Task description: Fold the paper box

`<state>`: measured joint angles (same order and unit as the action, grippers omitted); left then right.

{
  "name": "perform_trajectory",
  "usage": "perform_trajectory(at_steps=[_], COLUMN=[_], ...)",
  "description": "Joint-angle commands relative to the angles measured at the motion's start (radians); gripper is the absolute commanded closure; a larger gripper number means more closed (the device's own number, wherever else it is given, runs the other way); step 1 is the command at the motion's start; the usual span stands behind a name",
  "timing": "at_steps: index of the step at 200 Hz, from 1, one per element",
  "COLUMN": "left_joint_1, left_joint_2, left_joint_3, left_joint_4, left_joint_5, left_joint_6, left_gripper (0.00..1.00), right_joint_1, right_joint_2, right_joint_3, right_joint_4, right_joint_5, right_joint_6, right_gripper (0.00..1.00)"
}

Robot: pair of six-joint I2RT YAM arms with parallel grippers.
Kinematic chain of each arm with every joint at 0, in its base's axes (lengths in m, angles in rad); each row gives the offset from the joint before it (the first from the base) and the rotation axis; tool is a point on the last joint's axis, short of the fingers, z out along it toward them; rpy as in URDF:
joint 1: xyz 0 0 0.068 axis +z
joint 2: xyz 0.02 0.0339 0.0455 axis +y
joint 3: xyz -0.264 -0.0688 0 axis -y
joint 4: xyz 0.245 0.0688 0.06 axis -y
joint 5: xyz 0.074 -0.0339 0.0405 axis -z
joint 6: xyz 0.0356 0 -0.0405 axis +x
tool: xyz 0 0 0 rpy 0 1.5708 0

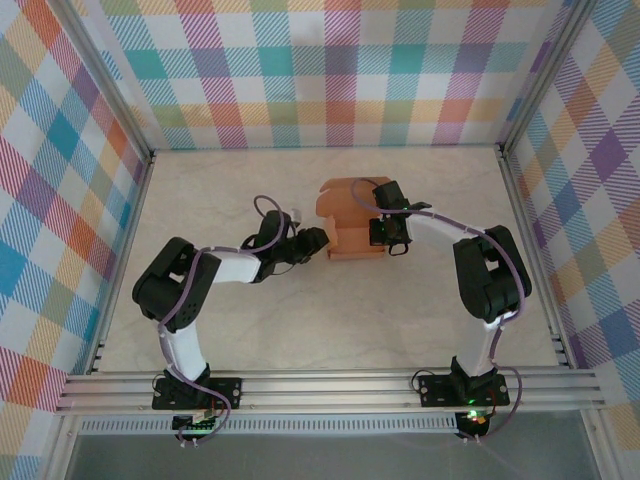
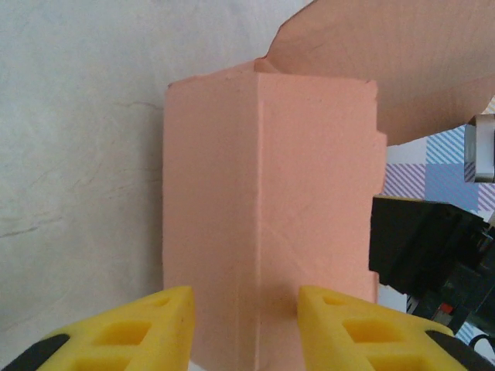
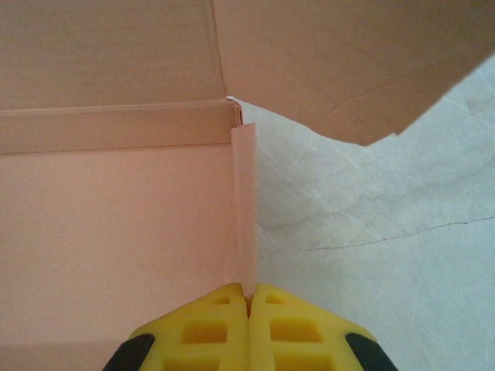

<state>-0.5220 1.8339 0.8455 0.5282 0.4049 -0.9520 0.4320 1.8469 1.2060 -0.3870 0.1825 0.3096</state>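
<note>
I have the salmon-orange, thin-card paper box [image 1: 345, 225] half formed on the pale marbled worktop [image 1: 250, 330], toward the far middle and between my two arms. The right gripper [image 1: 390, 238] reaches in from the right. On its wrist view the yellow jaws are pressed together on the edge of a thin upright side wall [image 3: 243, 201], with the box floor on one side and bare worktop on the other. The broad lid flap [image 3: 340, 62] stands open beyond it. The left gripper [image 1: 318, 243] sits at the box's near-left end. Its jaws are apart and face the upright end panel [image 2: 309, 193], which they do not seem to touch.

I judge this to be the wall-raising step: one side is pinched upright, the end stands, and the lid is not yet closed. The next move calls for a steady right-hand pinch while the left jaws press the end panel square against that wall. I need to go gently, since card this thin looks likely to buckle.
</note>
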Motion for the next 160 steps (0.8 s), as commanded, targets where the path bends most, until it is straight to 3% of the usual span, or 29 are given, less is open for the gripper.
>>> perform_trajectory(at_steps=[1,54,99,160], left_joint_1=[-0.012,-0.026,-0.040,-0.050], left_joint_2=[0.031,0.079,0.087,0.096], left_joint_3=[0.049,0.096,0.162,0.200], left_joint_4=[0.023,-0.022,-0.233,-0.384], left_joint_5=[0.027,0.043,0.008,-0.033], left_joint_6=[-0.010,-0.007,0.075,0.137], left_gripper=[0.63,0.73,0.74,0.75], right_joint_1=[0.004,0.004,0.005,0.005], right_joint_2=[0.042,0.040,0.029,0.014], right_joint_3=[-0.006,0.004,0.003,0.003], right_joint_4=[-0.064,-0.074,-0.072,-0.075], right_joint_5=[-0.021,-0.020,-0.016,-0.012], right_joint_6=[0.007,-0.005,-0.009,-0.012], right_gripper=[1.00,1.00,1.00,1.00])
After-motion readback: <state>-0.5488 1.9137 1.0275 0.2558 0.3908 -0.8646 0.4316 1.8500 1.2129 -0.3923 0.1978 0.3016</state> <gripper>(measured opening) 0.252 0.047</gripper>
